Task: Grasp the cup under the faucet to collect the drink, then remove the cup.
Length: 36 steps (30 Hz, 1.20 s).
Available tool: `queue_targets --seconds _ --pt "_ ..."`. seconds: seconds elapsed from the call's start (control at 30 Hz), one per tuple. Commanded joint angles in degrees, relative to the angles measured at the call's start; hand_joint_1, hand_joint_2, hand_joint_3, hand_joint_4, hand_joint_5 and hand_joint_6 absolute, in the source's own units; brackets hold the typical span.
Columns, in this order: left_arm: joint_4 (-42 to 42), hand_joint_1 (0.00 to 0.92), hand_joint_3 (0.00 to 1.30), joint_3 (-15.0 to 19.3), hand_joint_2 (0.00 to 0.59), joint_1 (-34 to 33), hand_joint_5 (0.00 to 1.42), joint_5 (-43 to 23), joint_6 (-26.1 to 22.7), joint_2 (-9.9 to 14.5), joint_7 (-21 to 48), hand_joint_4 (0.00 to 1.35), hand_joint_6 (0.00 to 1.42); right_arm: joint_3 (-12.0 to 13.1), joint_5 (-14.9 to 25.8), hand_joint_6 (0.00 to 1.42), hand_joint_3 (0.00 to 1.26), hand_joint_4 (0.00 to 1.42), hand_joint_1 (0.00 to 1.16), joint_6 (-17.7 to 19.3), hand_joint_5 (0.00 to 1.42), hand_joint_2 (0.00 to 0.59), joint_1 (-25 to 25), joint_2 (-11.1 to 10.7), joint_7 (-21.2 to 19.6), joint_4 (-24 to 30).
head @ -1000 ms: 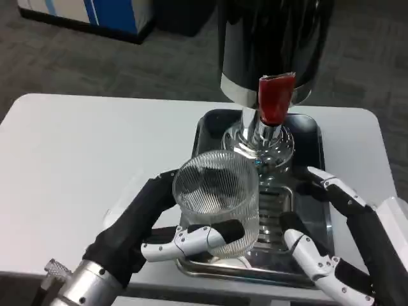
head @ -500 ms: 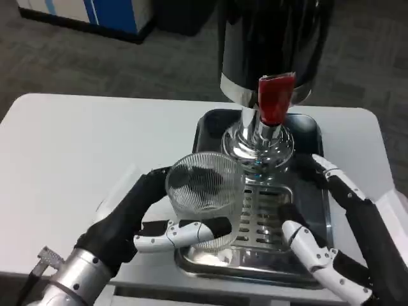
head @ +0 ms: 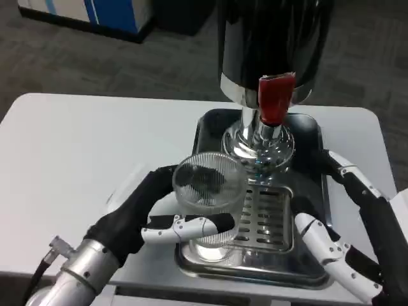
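My left hand grips a clear ribbed glass cup, its fingers wrapped around the cup's side. The cup is upright over the left part of the metal drip tray, a little left of and below the chrome faucet with its red tap handle. The cup's base does not touch the tray. The black dispenser body rises behind. My right hand stands at the tray's right side, fingers spread, holding nothing.
The slotted grate lies in the middle of the tray. The white table stretches to the left, its front edge close under my forearms. Dark carpet and a blue-and-white cabinet lie beyond the table.
The cup in my left hand has moved down and away from me, nearer the faucet. My right hand has drifted slightly to the right.
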<state>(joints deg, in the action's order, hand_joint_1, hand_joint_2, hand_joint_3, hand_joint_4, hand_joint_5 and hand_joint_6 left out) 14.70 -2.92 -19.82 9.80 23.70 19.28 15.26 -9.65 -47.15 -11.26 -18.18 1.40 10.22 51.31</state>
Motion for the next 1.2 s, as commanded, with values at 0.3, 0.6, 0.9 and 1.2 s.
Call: queue_targets --seconds 0.3,0.6,0.9,1.2 --pt "6.7 0.469 0.50 -3.1 0.126 -5.9 0.53 6.5 3.5 0.0 -5.0 0.46 0.36 0.8 1.1 0.10 0.18 0.18 0.25 0.1 0.15 0.391 -1.7 0.1 -1.4 0.6" --pt "10.0 0.451 0.50 -5.8 0.117 -8.3 0.53 9.8 2.7 -0.8 -7.2 0.45 0.36 0.8 1.8 0.10 0.18 0.18 0.25 0.0 0.15 0.396 -1.9 -0.1 -1.4 0.5" --pt "10.7 0.419 0.49 -7.3 0.118 -9.3 0.52 9.8 -1.0 -1.7 -6.3 0.45 0.36 1.1 2.1 0.10 0.18 0.20 0.25 -0.1 0.16 0.397 -2.2 -0.1 -1.2 0.8" --pt "10.1 0.340 0.47 -8.9 0.116 -10.9 0.47 9.6 -3.6 -1.5 -4.8 0.43 0.33 0.9 2.0 0.10 0.18 0.20 0.25 -0.3 0.16 0.397 -1.9 0.1 -1.2 0.6"
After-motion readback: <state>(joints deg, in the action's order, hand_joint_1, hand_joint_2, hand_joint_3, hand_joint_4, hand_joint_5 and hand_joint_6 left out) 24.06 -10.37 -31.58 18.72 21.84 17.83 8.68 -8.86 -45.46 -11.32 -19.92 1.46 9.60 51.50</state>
